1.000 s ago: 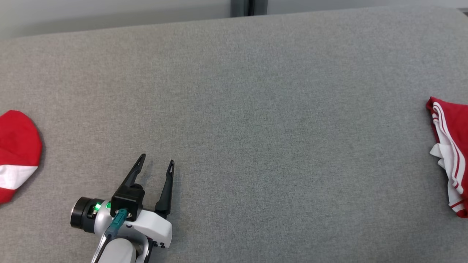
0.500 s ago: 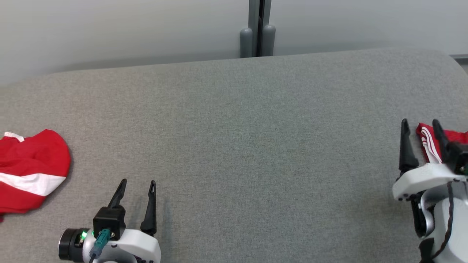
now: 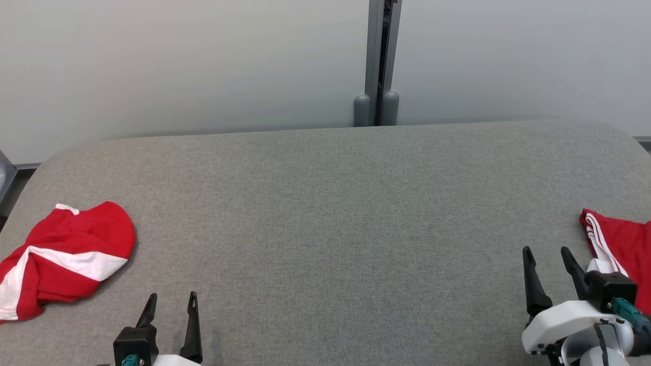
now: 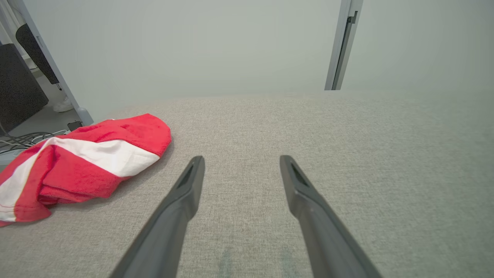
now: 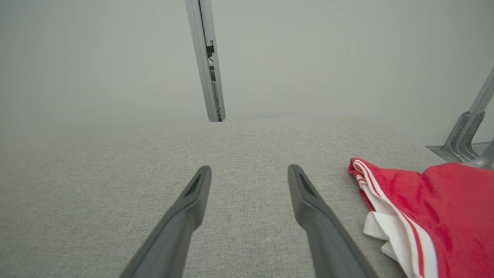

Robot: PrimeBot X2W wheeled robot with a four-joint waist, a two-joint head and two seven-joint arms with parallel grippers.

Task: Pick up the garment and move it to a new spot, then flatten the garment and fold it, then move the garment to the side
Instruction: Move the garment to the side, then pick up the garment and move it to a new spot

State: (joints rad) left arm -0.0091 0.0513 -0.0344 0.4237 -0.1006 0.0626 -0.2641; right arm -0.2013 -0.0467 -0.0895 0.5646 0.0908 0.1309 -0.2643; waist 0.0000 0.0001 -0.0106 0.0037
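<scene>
Jaws wide and empty, your left gripper (image 3: pixel 172 297) and right gripper (image 3: pixel 545 251) move as the head lifts: folded garment (image 3: pixel 620 239) aside, crumpled garment (image 3: pixel 66 249) probably next.

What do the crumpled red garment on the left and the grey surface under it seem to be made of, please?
The red garment looks like soft knit fabric, possibly fleecy: matte, with a fuzzy nap and limp folds. The grey surface looks like woven upholstery cloth, by its fine heathered weave; its rounded edges hint at padding.
</scene>
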